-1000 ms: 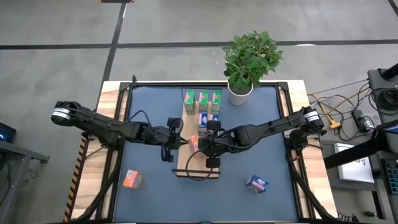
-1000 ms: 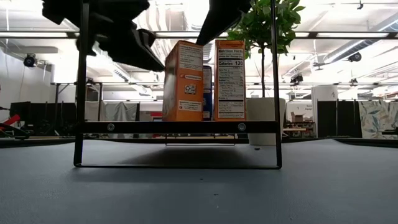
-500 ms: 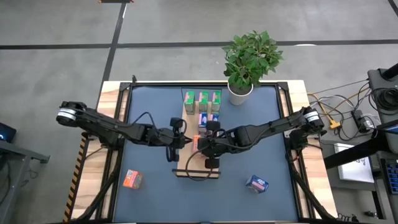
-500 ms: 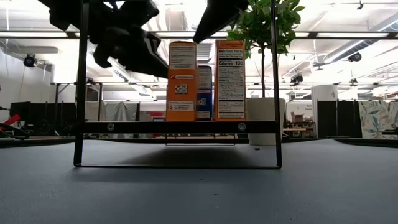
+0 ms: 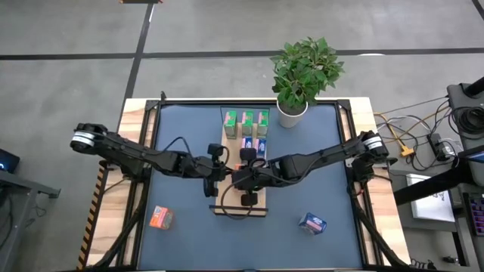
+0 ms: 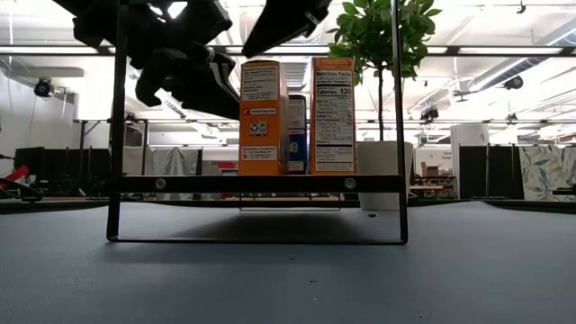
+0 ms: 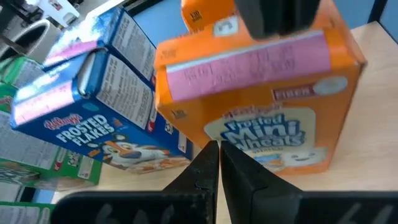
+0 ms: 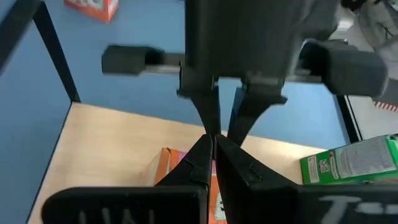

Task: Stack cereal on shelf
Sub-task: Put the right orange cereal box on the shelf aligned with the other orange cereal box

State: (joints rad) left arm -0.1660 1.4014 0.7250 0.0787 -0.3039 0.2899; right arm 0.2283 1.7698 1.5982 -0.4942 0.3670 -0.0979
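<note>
Both grippers, left gripper point(image 5: 215, 168) and right gripper point(image 5: 243, 175), fingers together, are met over the shelf point(image 5: 227, 206), where seemingly seven cereal boxes are stacked, while an orange box point(image 5: 159, 217) and a blue box point(image 5: 311, 222) are left beside it.

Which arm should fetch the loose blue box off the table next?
Right. The right gripper and left gripper are both over the shelf, but the blue box lies right of it, on the right arm's side.

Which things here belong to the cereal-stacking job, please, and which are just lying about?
Job: shelf; green boxes standing on it; shelved orange box by left gripper and right gripper; loose orange box; loose blue box.
Lying about: potted plant; cables.
</note>
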